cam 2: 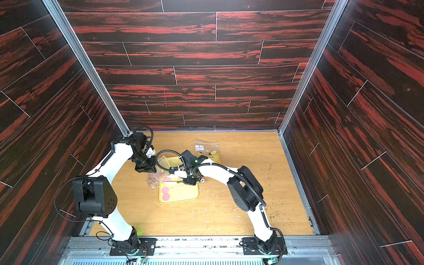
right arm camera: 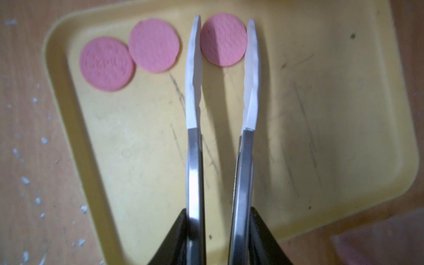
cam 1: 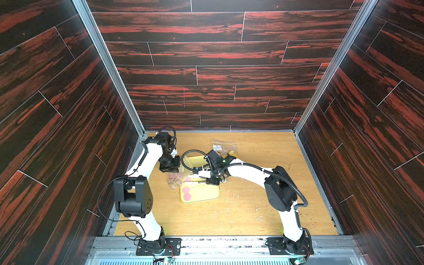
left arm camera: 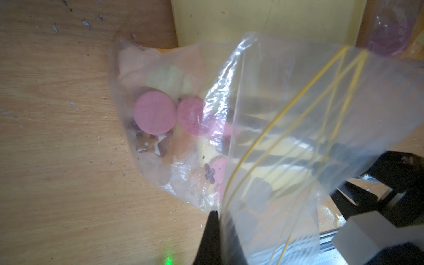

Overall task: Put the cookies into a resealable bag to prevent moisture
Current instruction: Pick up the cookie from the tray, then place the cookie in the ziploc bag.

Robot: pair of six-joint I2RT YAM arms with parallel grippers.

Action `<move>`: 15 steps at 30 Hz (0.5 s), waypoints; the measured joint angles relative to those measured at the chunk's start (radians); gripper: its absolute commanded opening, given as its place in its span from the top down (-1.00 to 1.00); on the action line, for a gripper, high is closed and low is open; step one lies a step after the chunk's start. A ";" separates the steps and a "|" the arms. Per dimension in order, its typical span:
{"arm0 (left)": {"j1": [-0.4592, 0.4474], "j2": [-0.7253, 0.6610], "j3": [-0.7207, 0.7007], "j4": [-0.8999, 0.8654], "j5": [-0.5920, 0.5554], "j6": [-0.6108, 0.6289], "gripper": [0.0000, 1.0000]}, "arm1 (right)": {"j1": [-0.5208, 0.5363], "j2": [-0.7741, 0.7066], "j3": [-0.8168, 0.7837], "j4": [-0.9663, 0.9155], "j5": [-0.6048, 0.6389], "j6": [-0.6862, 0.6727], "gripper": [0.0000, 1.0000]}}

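Pinched the rim of the clear plastic resealable bag with yellow zip lines [left arm camera: 286,96] in the left gripper [left arm camera: 218,216], jaws together on the film, mouth of the bag gaping. Held that bag just left of the yellow rectangular plastic tray [cam 1: 206,195], against its left edge, lower end sagging toward the light wooden table [cam 1: 241,218]. Saw through the film several of the flat round pink cookies [left arm camera: 154,112], mixed with a brown star-shaped biscuit [left arm camera: 149,144] and paler pieces too blurred to name. Counted three more cookies on the tray along its left side: two touching each other at the near left corner, a third a little farther back. Gripped the metal tongs with white tips [right arm camera: 195,172] in the right gripper [right arm camera: 219,224], jaws clamped against the two steel arms. Had the white tips apart on either side of that third cookie, close to its edges; could not tell whether touching. Noted beyond the tray a second clear bag with a white label [cam 1: 223,146], flat on the far table, and pale crumbs [cam 1: 238,195] strewn near and right of the tray
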 measured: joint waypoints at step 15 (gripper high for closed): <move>0.000 0.000 0.000 0.000 0.004 0.000 1.00 | -0.100 -0.447 -0.300 0.070 -0.058 0.059 0.20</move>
